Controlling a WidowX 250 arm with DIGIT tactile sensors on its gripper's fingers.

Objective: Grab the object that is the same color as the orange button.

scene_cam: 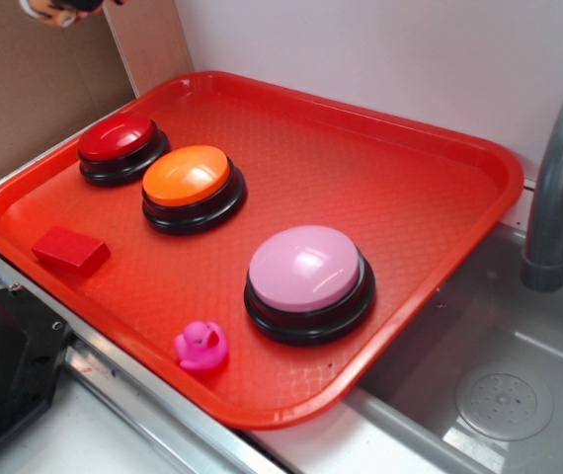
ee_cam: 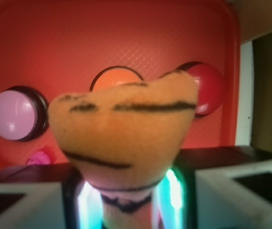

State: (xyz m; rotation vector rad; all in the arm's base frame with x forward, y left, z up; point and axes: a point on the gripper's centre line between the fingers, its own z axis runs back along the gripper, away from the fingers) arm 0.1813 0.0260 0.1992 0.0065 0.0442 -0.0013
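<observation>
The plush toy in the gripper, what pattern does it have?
Orange with thin black stripes; the plush toy shows best in the wrist view.

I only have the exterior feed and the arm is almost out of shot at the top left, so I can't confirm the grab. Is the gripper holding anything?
Observer: Yes. On the wrist view the gripper is shut on the plush tiger, orange with black stripes.
Operator: Is it lifted off the tray?
Observer: It looks so. The wrist camera looks down on the red tray far below the toy.
Operator: Where is the arm over the tray?
Observer: The orange button shows just behind the tiger, with the pink button left and the red button right in that view.
</observation>
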